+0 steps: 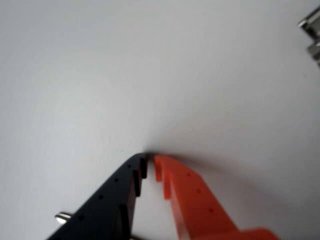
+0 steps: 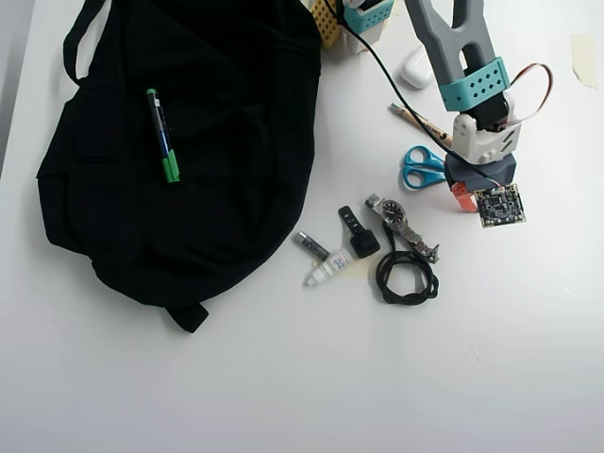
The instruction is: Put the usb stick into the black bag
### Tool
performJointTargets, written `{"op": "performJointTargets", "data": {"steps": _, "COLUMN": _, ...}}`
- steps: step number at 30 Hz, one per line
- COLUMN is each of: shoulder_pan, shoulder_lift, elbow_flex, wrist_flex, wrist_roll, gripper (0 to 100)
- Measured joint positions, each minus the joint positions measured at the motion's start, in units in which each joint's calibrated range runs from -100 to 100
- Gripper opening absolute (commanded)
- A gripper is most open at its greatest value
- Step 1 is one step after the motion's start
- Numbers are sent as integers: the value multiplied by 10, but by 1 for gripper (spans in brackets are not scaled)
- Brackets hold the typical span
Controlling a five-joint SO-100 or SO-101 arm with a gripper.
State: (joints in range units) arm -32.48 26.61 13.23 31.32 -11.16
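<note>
Well left of the hand (image 1: 150, 161) in the overhead view lies the bag (image 2: 217, 123); the fingers are nearly closed on nothing above bare bench (image 1: 125, 75). No stick is visible; whether it is bagged cannot be told.

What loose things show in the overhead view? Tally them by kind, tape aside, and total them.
Floppy black fabric bag: 1
Writing tools: 2 (green-capped dark pen, wooden pencil)
Blue-handled scissors: 1
Metal-band wristwatch: 1
Looped black cord: 1
Small grey cylinder: 1
Black fob-like gadget: 1
Small white tube: 1
White rounded object: 1
Total: 10
</note>
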Motion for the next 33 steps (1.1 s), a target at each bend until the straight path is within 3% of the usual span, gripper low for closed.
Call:
{"op": "performJointTargets", "data": {"steps": 3, "shoulder_pan": -1, "shoulder_lift": -2, "elbow_flex": 1, "wrist_flex": 0, "wrist_roll": 0, "gripper": 18}}
{"op": "performJointTargets", "data": {"steps": 6, "shoulder_pan": -27, "shoulder_lift": -8, "elbow_flex": -3, "wrist_flex": 0, "wrist_roll": 0, "gripper": 23}}
{"op": "performJointTargets", "data": {"steps": 13, "shoulder_pan": -70, "shoulder_lift": -27, "elbow_flex": -52, "wrist_flex": 68, "wrist_roll": -2, "gripper": 23}}
{"op": "performJointTargets", "data": {"steps": 21, "shoulder_pan": -103, "shoulder_lift": -47, "elbow_flex": -138, "wrist_flex": 309, "wrist_roll": -17, "gripper": 24}}
{"op": "performJointTargets", "data": {"steps": 28, "shoulder_pan": -106, "shoulder_lift": -47, "elbow_flex": -148, "wrist_flex": 337, "wrist_roll": -17, "gripper": 24}}
{"op": "performJointTargets", "data": {"steps": 33, "shoulder_pan": -103, "shoulder_lift": -47, "elbow_flex": -148, "wrist_flex": 300, "wrist_roll": -17, "gripper": 24}}
